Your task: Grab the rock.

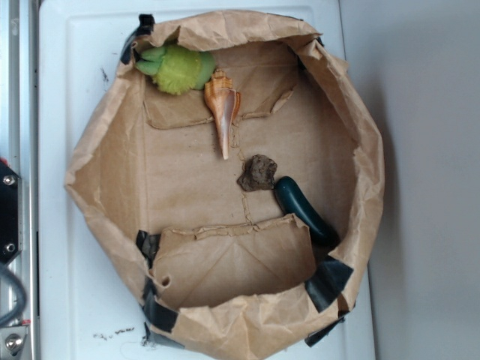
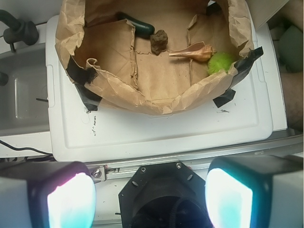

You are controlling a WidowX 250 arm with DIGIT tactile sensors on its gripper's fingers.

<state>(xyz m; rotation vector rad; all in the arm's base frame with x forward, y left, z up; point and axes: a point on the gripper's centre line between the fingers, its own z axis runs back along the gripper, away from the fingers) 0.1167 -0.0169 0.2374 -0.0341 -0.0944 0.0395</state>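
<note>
Rock [image 1: 258,173], seen from the exterior view, sits untouched on the floor of the paper bag [image 1: 97,172], just beside the dark green curved object [image 1: 304,210] and below the conch shell [image 1: 223,109]. From the wrist view, the claw [image 2: 149,199] hangs wide open, well back from the rock [image 2: 159,41]. Reach, descent and grasp all remain.

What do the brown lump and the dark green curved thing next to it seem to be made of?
The rock looks like real porous stone: dull brown, rough, pitted, with no shine. The dark green curved object looks like smooth glossy plastic or glazed ceramic, since light glints along it; the pictures cannot settle which.
</note>
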